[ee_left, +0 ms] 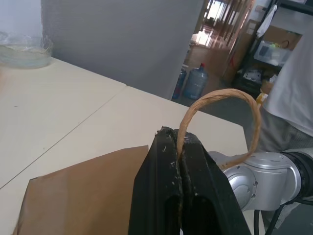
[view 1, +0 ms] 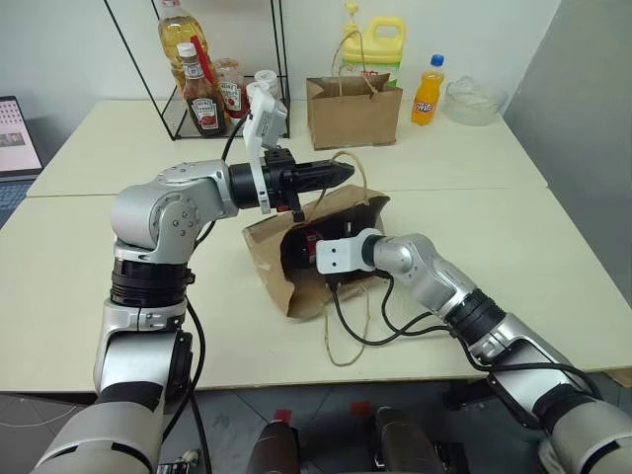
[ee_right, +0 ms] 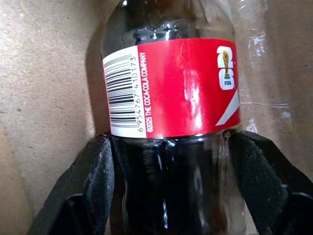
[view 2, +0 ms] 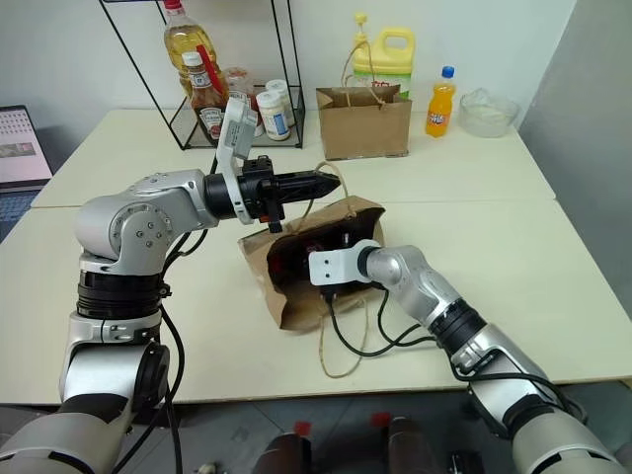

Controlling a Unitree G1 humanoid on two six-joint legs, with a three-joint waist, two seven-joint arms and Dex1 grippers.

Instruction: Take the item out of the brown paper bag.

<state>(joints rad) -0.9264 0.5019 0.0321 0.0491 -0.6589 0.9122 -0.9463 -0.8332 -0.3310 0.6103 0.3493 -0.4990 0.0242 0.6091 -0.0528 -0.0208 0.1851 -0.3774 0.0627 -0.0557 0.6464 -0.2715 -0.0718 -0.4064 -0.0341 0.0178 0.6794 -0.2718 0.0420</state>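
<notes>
L tool (view 1: 341, 174) clamped shut on bag handle (ee_left: 220, 98) to hold brown paper bag (view 1: 272, 252) mouth open; R tool (ee_right: 171, 161) inside, fingers spread w/ cola bottle (ee_right: 171, 88) between, grip unconfirmed.

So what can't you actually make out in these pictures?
- Right pincer: in the head views it is inside the paper bag.
- Cola bottle: cap cut off by the wrist view's edge.
- Its grip: fingers flank the bottle; contact unclear.
- Handle: its lower end sits behind the left pincer.
</notes>
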